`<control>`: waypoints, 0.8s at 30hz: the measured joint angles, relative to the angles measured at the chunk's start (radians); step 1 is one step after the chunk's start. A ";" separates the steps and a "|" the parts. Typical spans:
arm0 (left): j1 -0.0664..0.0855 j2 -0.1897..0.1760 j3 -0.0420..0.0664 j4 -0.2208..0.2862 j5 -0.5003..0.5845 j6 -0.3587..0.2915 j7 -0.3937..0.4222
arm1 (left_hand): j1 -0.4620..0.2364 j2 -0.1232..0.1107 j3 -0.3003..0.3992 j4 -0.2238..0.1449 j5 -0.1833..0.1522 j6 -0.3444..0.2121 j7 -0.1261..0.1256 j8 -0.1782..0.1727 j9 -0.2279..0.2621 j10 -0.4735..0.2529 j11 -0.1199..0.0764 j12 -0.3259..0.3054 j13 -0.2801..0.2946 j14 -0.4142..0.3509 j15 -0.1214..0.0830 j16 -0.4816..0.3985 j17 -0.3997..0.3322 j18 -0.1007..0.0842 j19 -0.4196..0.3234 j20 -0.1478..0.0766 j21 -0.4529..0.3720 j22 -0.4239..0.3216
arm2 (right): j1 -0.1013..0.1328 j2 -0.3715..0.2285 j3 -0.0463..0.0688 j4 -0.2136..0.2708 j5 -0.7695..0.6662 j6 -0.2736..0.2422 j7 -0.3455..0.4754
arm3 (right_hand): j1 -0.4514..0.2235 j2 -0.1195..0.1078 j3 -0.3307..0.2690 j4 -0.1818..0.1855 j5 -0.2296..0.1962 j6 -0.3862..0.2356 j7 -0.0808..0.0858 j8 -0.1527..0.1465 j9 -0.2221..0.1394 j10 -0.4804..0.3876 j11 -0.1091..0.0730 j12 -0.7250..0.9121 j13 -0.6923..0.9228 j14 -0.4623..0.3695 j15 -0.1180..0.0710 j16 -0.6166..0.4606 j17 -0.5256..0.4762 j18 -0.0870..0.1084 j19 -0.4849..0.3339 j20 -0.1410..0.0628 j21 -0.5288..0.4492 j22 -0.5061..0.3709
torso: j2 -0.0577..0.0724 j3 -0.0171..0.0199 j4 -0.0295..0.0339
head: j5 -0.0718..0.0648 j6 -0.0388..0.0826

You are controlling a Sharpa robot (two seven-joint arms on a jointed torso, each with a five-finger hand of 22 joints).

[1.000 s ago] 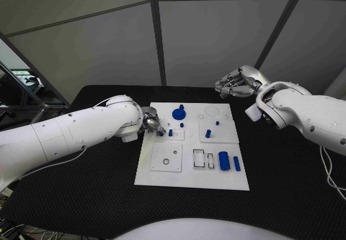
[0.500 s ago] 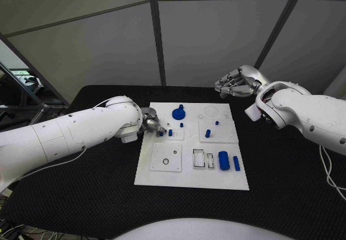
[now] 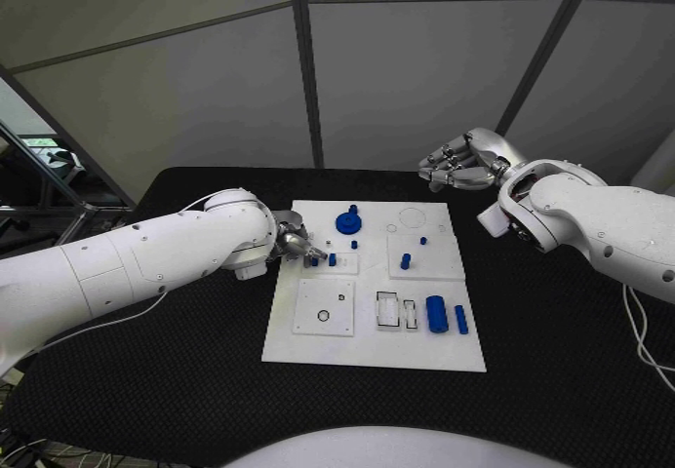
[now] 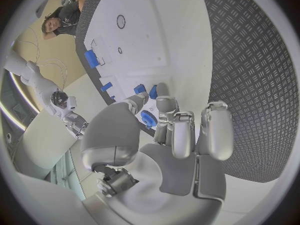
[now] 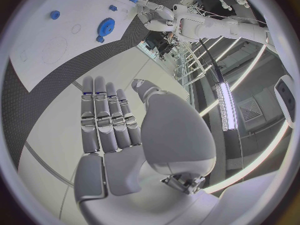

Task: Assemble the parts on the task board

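Nothing has moved; task board [image 3: 317,351] still carries blue parts [image 3: 438,313].

Task board [image 3: 375,351]: set at the centre of the frame on the table [image 3: 155,390].
Left hand [image 3: 297,241]: seen at the board's left edge.
Right hand [image 3: 460,164]: placed at upper right, beyond the board.

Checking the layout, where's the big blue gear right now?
In the head view the blue gear sits on the task board, far left part, near the left hand.
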 measured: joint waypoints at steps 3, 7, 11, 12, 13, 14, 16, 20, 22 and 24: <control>-0.001 -0.005 0.000 0.004 0.000 -0.007 0.000 | 0.000 0.000 -0.011 0.003 0.000 0.000 0.000 -0.004 -0.003 -0.004 0.004 0.000 -0.009 0.000 0.000 0.000 0.000 0.000 0.000 0.000 0.000 0.000 | 0.000 0.000 0.000 0.000 0.000 0.000 0.000 | 0.000 0.000 0.000 0.000 0.000 0.000 0.000 0.000 0.000 0.000 0.000 0.000 0.000 0.000 0.000 0.000 0.000 0.000 0.000 0.000 0.000 0.000 | 0.000 -0.0004 0.0001 | 0.000 0.000; -0.002 -0.012 0.000 0.011 0.002 -0.019 0.000 | 0.000 0.000 -0.038 0.012 0.000 0.000 0.000 -0.006 -0.006 -0.015 0.008 -0.015 -0.025 0.000 0.000 0.000 0.000 0.000 0.000 0.000 -0.012 0.000 | 0.000 0.000 0.000 0.000 0.000 0.000 0.000 | 0.000 0.000 0.000 0.000 0.000 -0.002 -0.002 0.000 0.000 0.000 0.000 0.000 0.000 0.000 0.000 0.000 0.000 0.000 0.000 0.000 0.000 0.000 | 0.000 -0.0009 0.0006 | -0.001 0.000; -0.002 -0.020 0.004 0.015 0.012 -0.038 0.000 | 0.007 0.007 -0.080 0.030 0.000 -0.012 0.012 -0.017 -0.012 -0.056 0.015 -0.062 -0.086 0.004 0.004 -0.027 0.000 0.000 0.000 0.000 -0.065 0.000 | 0.000 0.000 0.000 0.000 0.000 0.000 0.000 | 0.000 0.000 0.000 0.000 0.000 -0.003 -0.003 0.000 0.000 0.000 0.000 0.000 0.000 0.000 0.000 0.000 0.000 0.000 0.000 0.000 0.000 -0.001 | 0.000 -0.0005 0.0006 | -0.002 -0.001; -0.002 -0.023 0.008 0.016 0.017 -0.046 0.000 | 0.007 0.007 -0.086 0.033 0.000 -0.013 0.013 -0.017 -0.013 -0.059 0.016 -0.067 -0.092 0.004 0.004 -0.029 0.000 0.000 0.000 0.000 -0.070 0.000 | 0.000 -0.001 0.000 0.000 0.000 0.000 0.000 | 0.000 0.000 0.000 0.000 0.000 -0.003 -0.003 0.000 0.000 0.000 0.000 0.000 0.000 0.000 0.000 0.000 0.000 0.000 0.000 0.000 0.000 -0.001 | 0.000 -0.0005 0.0006 | -0.003 -0.001; -0.002 -0.025 0.011 0.017 0.020 -0.052 0.000 | 0.010 0.009 -0.093 0.037 0.000 -0.013 0.013 -0.017 -0.014 -0.062 0.019 -0.073 -0.100 0.004 0.004 -0.030 0.000 0.000 0.000 0.000 -0.078 0.000 | 0.000 -0.001 0.000 0.000 0.000 0.000 0.000 | 0.000 0.000 0.000 0.000 0.000 -0.003 -0.003 0.000 0.000 0.000 0.000 0.000 0.000 0.000 0.000 0.000 0.000 0.000 0.000 0.000 0.000 -0.001 | 0.000 -0.0004 0.0006 | -0.004 -0.001; -0.002 -0.028 0.014 0.018 0.023 -0.057 0.000 | 0.010 0.009 -0.103 0.041 0.000 -0.016 0.016 -0.020 -0.015 -0.069 0.018 -0.079 -0.108 0.004 0.004 -0.035 0.000 0.000 0.000 0.000 -0.086 0.000 | 0.000 -0.001 0.000 0.000 0.000 0.000 0.000 | 0.000 0.000 0.000 0.000 0.000 -0.003 -0.003 0.000 0.000 0.000 0.000 0.000 0.000 0.000 0.000 0.000 0.000 0.000 0.000 0.000 0.000 -0.001 | 0.000 -0.0005 0.0006 | -0.004 -0.002; -0.002 -0.032 0.022 0.021 0.031 -0.072 0.000 | 0.023 0.009 -0.126 0.052 0.000 -0.022 0.022 -0.023 -0.019 -0.083 0.021 -0.097 -0.133 0.006 0.006 -0.047 0.000 0.000 0.000 0.000 -0.109 0.000 | 0.000 -0.001 0.000 0.000 0.000 0.000 0.000 | 0.000 0.000 0.000 0.000 0.000 -0.003 -0.003 0.000 0.000 0.000 0.000 0.000 0.000 0.000 0.000 0.000 0.000 0.000 0.000 0.000 0.000 -0.001 | 0.000 -0.0004 0.0006 | -0.004 -0.002; -0.002 -0.038 0.035 0.026 0.047 -0.095 0.002 | 0.035 0.010 -0.161 0.070 0.000 -0.031 0.024 -0.027 -0.024 -0.101 0.025 -0.120 -0.164 0.007 0.007 -0.056 0.000 0.000 -0.006 0.006 -0.134 -0.008 | 0.000 -0.001 0.000 0.000 0.000 0.000 0.000 | 0.000 0.000 0.000 0.000 0.000 -0.003 -0.003 0.000 0.000 0.000 0.000 0.000 0.000 0.000 0.000 0.000 0.000 0.000 0.000 0.000 0.000 -0.001 | 0.000 0.0003 0.0009 | -0.003 -0.002; -0.002 -0.039 0.040 0.028 0.055 -0.106 0.003 | 0.056 0.012 -0.185 0.081 0.000 -0.038 0.029 -0.027 -0.028 -0.119 0.027 -0.135 -0.187 0.006 0.011 -0.066 0.000 0.000 -0.014 0.013 -0.155 -0.022 | 0.000 -0.001 0.000 -0.001 0.000 0.000 0.000 | 0.000 0.000 0.000 0.000 0.000 -0.003 -0.003 0.000 0.000 0.000 0.000 0.000 0.000 0.000 0.000 0.000 0.000 0.000 0.000 0.000 0.000 -0.001 | 0.000 0.0007 0.0009 | -0.002 -0.002; -0.002 -0.040 0.045 0.029 0.064 -0.116 0.006 | 0.078 0.013 -0.211 0.092 0.000 -0.068 0.036 -0.040 -0.038 -0.155 0.036 -0.161 -0.217 0.008 0.022 -0.105 0.000 0.001 -0.046 0.014 -0.224 -0.077 | 0.000 -0.001 0.000 -0.001 0.000 0.000 0.000 | 0.000 0.000 0.000 0.000 0.000 -0.003 -0.003 0.000 0.000 0.000 0.000 0.000 0.000 0.000 0.000 0.000 0.000 0.000 0.000 0.000 0.000 -0.001 | 0.000 0.0007 0.0009 | -0.003 -0.002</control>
